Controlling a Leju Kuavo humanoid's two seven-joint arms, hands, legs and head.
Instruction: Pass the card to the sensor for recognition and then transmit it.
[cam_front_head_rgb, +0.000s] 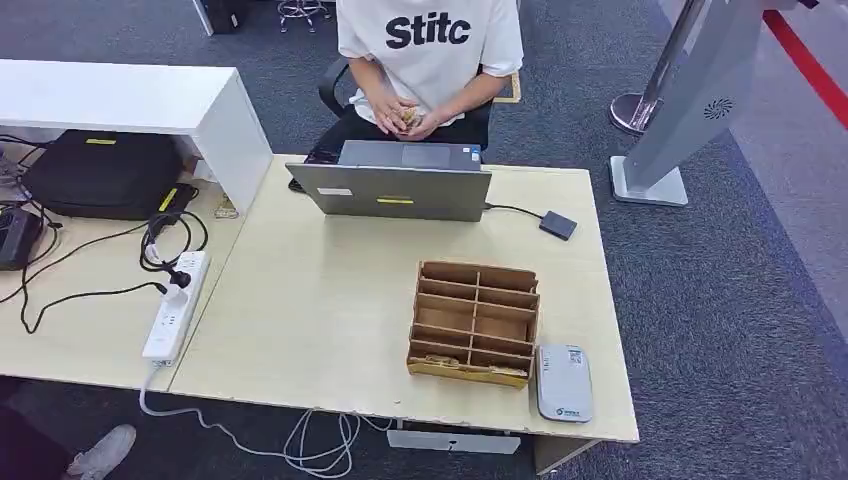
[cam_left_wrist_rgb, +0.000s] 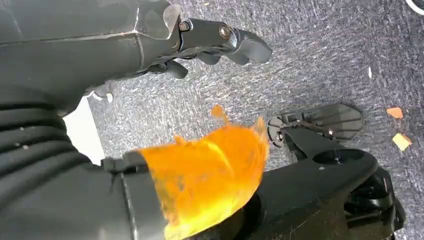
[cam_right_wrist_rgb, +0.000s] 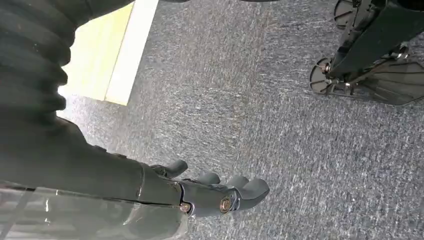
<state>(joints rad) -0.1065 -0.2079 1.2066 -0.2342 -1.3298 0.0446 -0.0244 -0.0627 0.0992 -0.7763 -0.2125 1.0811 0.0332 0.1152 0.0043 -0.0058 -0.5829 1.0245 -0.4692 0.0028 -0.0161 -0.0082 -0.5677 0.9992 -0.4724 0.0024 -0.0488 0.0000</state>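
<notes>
Office floor in grey carpet, pale table parked on it. Up on the table, well away from both hands: a cardboard box full of slots, with a grey sensor just beside it. Can't really make out a card. Looks like something tan and flat in the box row nearest the robot, but too small to call. Farther still from the hands, a laptop and a person sitting behind it, own hands clasped round something small. Left hand down low over the carpet, fingers loosely curved, holding nothing. Right hand same deal: low over carpet, fingers side by side and lightly bent, nothing in them, table edge off to one side.
</notes>
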